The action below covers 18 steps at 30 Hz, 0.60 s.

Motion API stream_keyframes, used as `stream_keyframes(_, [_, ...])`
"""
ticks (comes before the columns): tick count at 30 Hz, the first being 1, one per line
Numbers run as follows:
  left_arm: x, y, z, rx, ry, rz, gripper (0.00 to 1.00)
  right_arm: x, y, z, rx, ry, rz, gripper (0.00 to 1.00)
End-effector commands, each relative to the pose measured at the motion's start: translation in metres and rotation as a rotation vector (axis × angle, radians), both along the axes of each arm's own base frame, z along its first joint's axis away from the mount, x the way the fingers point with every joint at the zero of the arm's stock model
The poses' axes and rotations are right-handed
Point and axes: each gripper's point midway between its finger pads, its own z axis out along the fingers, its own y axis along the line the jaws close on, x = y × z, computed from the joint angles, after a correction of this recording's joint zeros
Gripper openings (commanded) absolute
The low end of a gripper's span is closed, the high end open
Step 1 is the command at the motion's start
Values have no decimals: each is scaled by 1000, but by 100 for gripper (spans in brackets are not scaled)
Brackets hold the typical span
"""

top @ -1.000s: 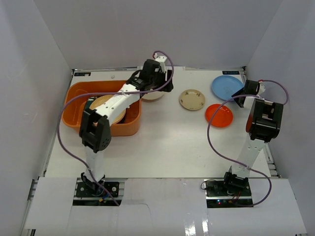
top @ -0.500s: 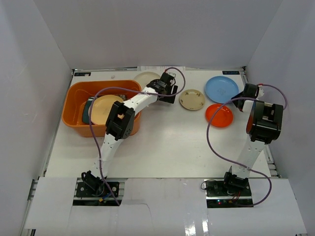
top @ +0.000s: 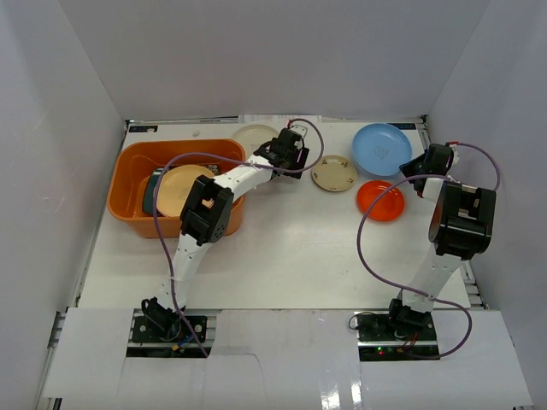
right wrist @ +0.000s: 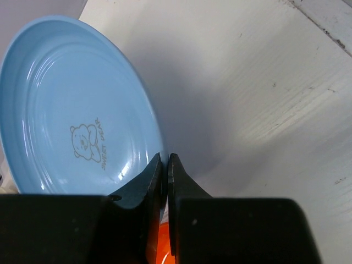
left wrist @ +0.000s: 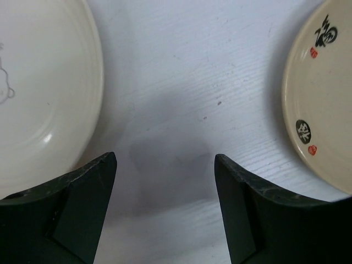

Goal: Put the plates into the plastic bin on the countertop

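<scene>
Rim of blue plate point(right wrist: 71, 110) in pinch of right end effector point(right wrist: 166, 165); left end effector point(left wrist: 165, 181) spread over countertop point(left wrist: 181, 82).

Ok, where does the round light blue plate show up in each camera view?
Top external: the round light blue plate sits far right, beyond the round orange plate, with the right gripper at its rim.
Left wrist: not in it.
Right wrist: it fills the left half, its rim pinched in the gripper.
Shared landmark: the white countertop, seen in all three views.
</scene>
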Motion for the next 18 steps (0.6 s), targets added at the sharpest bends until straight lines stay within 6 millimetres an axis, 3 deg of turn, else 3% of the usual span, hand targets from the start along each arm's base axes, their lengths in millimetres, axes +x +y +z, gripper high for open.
stream_keyframes(1, [28, -5, 68, -11, -189, 1, 83, 7, 5, 32, -4, -102, 21, 8])
stream_keyframes(4, [30, -4, 56, 8, -178, 2, 84, 5, 7, 31, -6, -99, 32, 8])
stream_keyframes(11, [51, 2, 60, 18, -279, 39, 85, 3, 10, 26, 2, -98, 51, 8])
stream_keyframes(12, [55, 4, 54, 25, -261, 37, 85, 3, 11, 26, 2, -98, 51, 8])
stream_keyframes(13, [55, 10, 28, 42, -189, 34, 85, 2, 11, 26, 1, -99, 53, 8])
stream_keyframes(14, [61, 8, 34, 20, -193, 38, 85, 2, 11, 27, -1, -104, 53, 8])
stream_keyframes(18, [61, 13, 8, 15, -134, 28, 81, 2, 14, 38, 3, -137, 69, 8])
